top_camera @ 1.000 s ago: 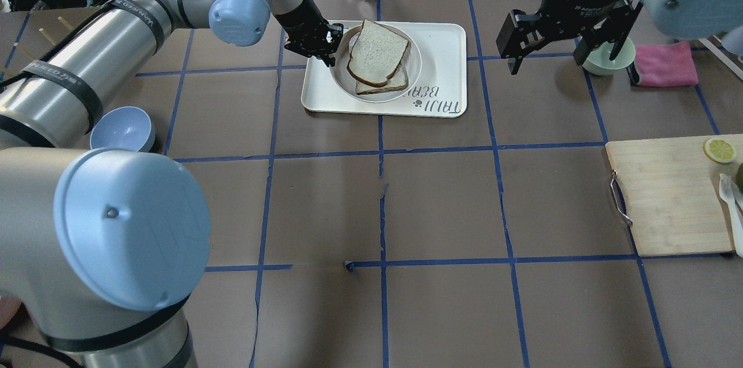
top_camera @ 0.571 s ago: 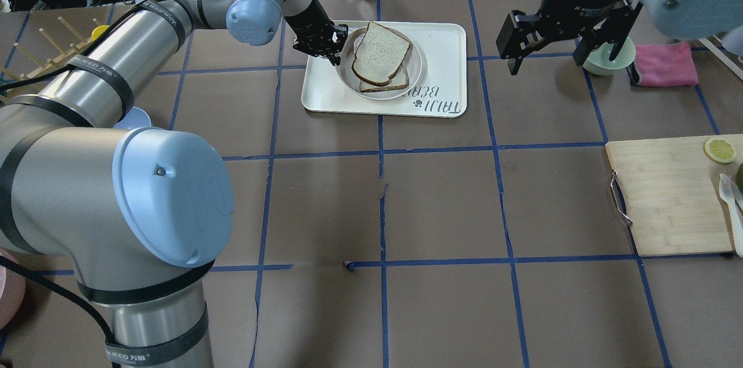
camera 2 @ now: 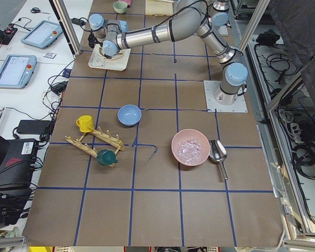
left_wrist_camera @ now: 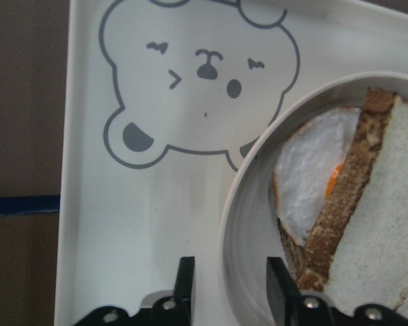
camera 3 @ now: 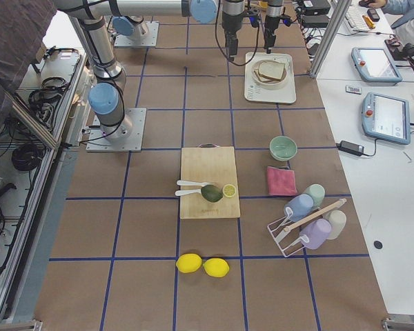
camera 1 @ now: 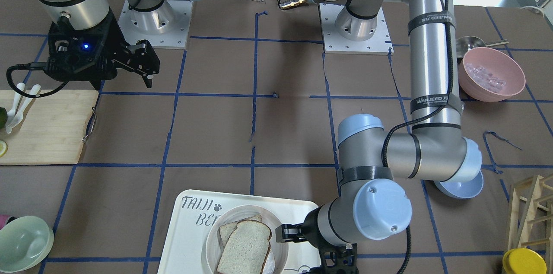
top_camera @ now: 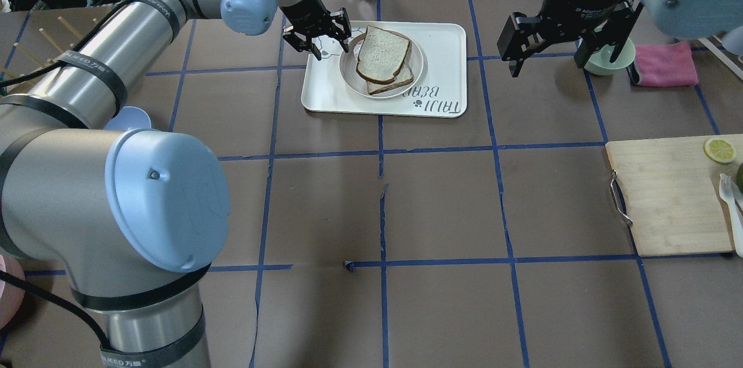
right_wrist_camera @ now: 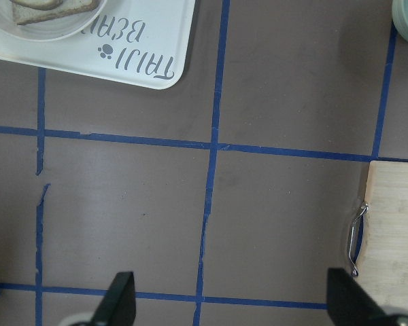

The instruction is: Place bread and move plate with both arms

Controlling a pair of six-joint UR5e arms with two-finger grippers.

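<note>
The bread, a pale slice with a dark crust, lies on top of a second slice on the round cream plate, which rests on the tray. The left wrist view shows the bread with a fried egg under it. My left gripper is open at the plate's left edge. In the left wrist view its fingers straddle the plate rim without touching it. My right gripper is open wide and empty, hovering above the table to the right of the tray; its wrist view shows it too.
A pale green bowl and a pink cloth lie behind the right gripper. A wooden cutting board with a lemon slice is at the right. A blue bowl sits under the left arm. A pink bowl holds ice.
My left gripper was shut on the plate's left rim and has opened. The plate shifted slightly right and now lies flat on the tray. The right arm stayed still.
</note>
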